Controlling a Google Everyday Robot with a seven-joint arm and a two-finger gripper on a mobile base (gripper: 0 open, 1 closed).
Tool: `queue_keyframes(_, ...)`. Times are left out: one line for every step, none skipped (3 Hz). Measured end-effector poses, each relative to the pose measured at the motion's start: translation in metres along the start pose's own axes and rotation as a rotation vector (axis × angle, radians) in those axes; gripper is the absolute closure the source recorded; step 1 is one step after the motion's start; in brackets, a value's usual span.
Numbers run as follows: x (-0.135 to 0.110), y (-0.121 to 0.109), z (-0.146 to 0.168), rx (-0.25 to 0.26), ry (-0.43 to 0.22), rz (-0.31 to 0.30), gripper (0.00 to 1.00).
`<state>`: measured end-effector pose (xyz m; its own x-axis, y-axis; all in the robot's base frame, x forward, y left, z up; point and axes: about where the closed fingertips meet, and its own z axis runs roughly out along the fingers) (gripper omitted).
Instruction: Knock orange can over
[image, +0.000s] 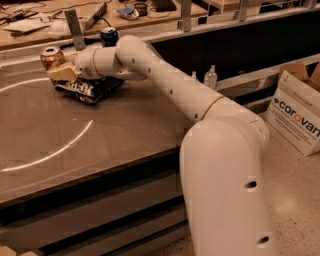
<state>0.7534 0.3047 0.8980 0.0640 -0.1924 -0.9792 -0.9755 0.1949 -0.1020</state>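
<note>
Table (75, 145): large grey-brown top fills the left half of the view, with a pale curved line (50, 155) marked across it.

Robot arm (170, 85): white, rises from a bulky lower body at lower right and reaches up and left over the table's far side.

Cardboard box (300, 117): on the floor at right edge, printed lettering on its side, tilted.

Snack bag (85, 90): dark, flat on the table, directly under the wrist end of the arm.

Gripper (61, 73): tan-coloured, low over the left end of the snack bag, just beside the orange can on its near side. Contact with the can: cannot tell. Jaw state (spread or pressed together): partly open; whether closing, cannot tell from this view.

Orange can (51, 56): upright at the far left of the table, near the back edge, silver top facing up.

Dark blue can (109, 36): upright farther back, behind the arm's wrist, apart from the orange can.

Clear bottle (211, 77): small, on the ledge beyond the table's right edge, behind the arm.
</note>
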Motion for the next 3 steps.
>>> queue_keyframes(-0.047, 0.007, -0.057, 0.005, -0.075, -0.134, 1.00)
queue_keyframes(-0.074, 0.019, -0.126, 0.049, -0.131, -0.260, 1.00)
queue_keyframes(-0.065, 0.034, -0.172, 0.015, -0.036, -0.405, 1.00)
